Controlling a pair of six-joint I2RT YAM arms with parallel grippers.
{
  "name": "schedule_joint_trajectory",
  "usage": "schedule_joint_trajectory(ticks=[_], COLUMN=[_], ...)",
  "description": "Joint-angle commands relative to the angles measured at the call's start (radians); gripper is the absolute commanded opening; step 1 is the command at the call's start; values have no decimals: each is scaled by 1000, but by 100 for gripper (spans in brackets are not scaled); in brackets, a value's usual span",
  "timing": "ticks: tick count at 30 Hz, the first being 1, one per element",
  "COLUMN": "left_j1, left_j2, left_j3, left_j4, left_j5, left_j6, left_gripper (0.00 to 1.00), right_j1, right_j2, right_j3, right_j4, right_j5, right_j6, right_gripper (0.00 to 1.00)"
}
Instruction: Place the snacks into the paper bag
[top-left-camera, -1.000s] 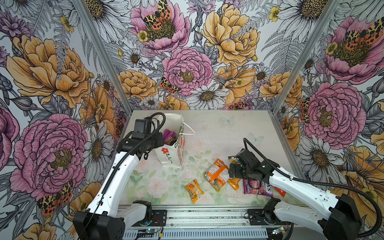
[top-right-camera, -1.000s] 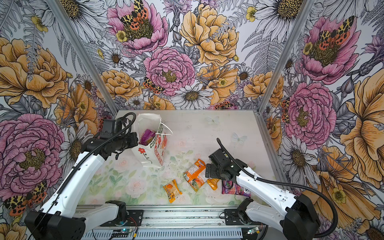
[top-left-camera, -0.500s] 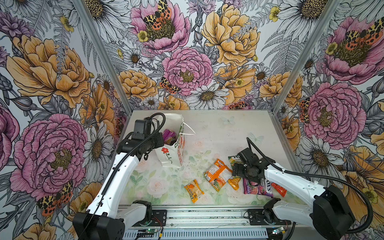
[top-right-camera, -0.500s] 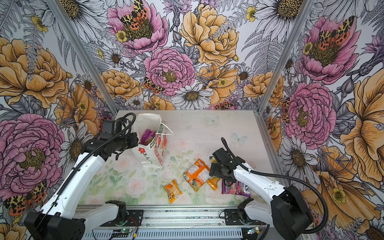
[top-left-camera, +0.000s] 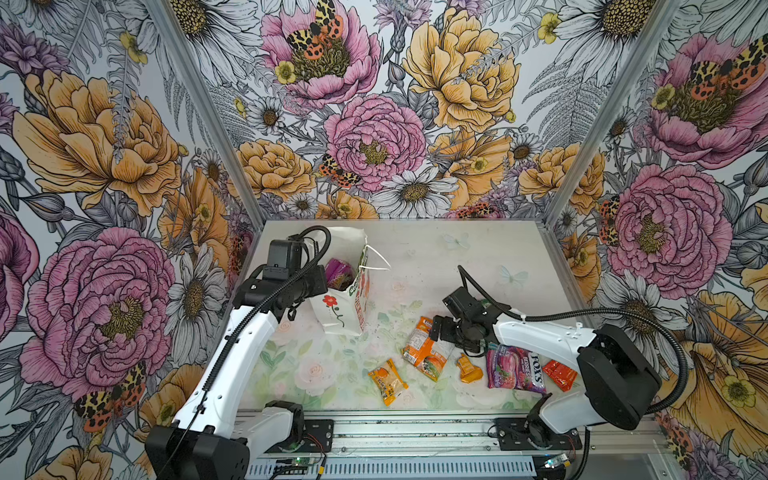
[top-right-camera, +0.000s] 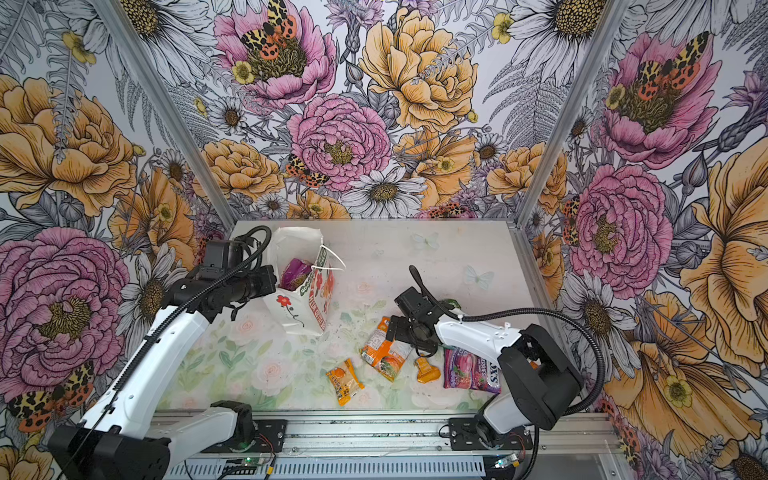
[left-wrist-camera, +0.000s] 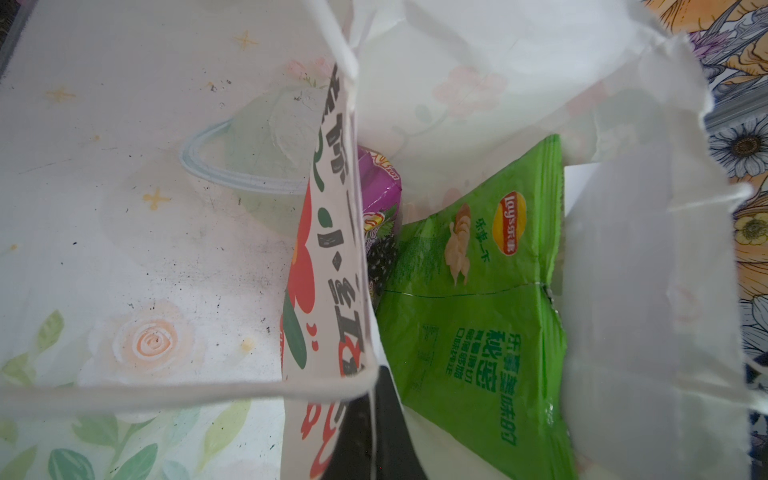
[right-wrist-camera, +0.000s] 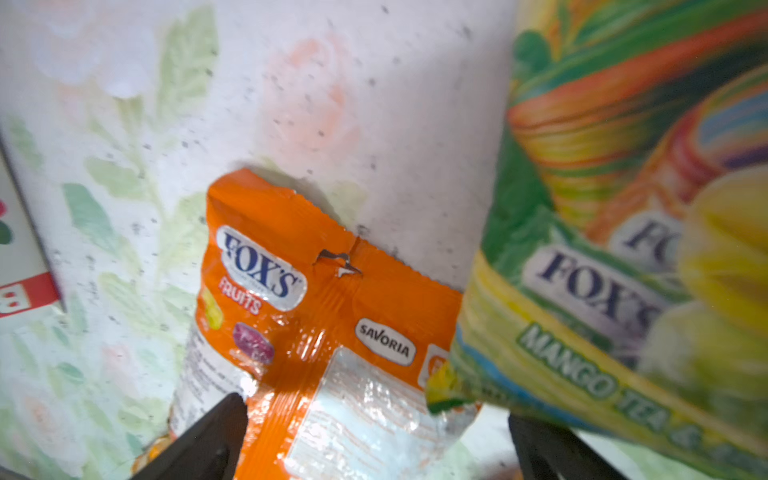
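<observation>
The white paper bag (top-left-camera: 337, 312) (top-right-camera: 296, 312) stands at the back left with its mouth open. My left gripper (left-wrist-camera: 376, 401) is shut on the bag's lettered wall (left-wrist-camera: 328, 266) at the rim. Inside lie a green chips bag (left-wrist-camera: 478, 299) and a purple pouch (top-left-camera: 338, 272). My right gripper (top-left-camera: 437, 328) (right-wrist-camera: 374, 440) hangs open just over the orange Fox's pack (top-left-camera: 424, 351) (right-wrist-camera: 316, 316), whose end lies between the fingers. A green Fox's bag (right-wrist-camera: 623, 270) lies close beside that wrist.
More snacks lie along the front: a small orange pack (top-left-camera: 388, 380), an orange sachet (top-left-camera: 469, 369), a purple Fox's bag (top-left-camera: 515, 370) and a red sachet (top-left-camera: 560, 375) under the right arm. Flowered walls close in three sides; a metal rail (top-left-camera: 415, 432) runs along the front.
My right gripper has moved left, toward the orange Fox's pack, staying open. The left arm and the paper bag have not moved.
</observation>
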Motion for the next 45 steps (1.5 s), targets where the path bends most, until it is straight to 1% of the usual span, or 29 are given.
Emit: schedule_joint_trajectory(ticks=[1,5,8,10,14,16,18,21,25,29,33,36,38,42,45], left_j1=[11,11,13,12,11,13,13,13,13,11,12,12,11,13,12], left_j2=[-17,-13,-15,-14,-14,-15,-14,-11,-18,-14,-11,-14,-16,-6,-1], left_j3=[-18,-18,-18,-18,-18,-19,-18,-18,-19,-18,-21,-20,-21,-19,-21], left_j4=[23,23,23,23,23,23,23,22,22,24,24,24,26,27,25], left_j5=[-20,-17,-16,-16,-11,-3,-4,-5,-1,-2,-6,-7,-9,-5,1], left_j6=[27,26,26,27,23,22,24,24,23,21,20,22,22,22,23], left_gripper=[0,0,0,0,0,0,0,0,0,0,0,0,0,0,0], right_j1=[-1,-61,-138,-196,-289,-306,-305,-296,-247,-154,-79,-46,-44,-65,-128], right_j2=[-41,-136,-225,-264,-279,-255,-223,-184,-115,-39,16,34,35,-19,-49], right_j3=[47,29,-19,-50,-106,-123,-133,-162,-152,-71,4,46,68,98,121], right_j4=[17,-84,-147,-163,-171,-162,-141,-64,23,36,39,37,24,-65,-166], right_j5=[3,60,111,123,128,114,86,25,-30,-9,-16,-20,-31,59,179], right_j6=[-33,-105,-153,-181,-188,-173,-162,-120,-62,-41,-25,-33,-57,-161,-262], right_gripper=[100,100,100,100,100,100,100,100,100,100,100,99,99,99,99])
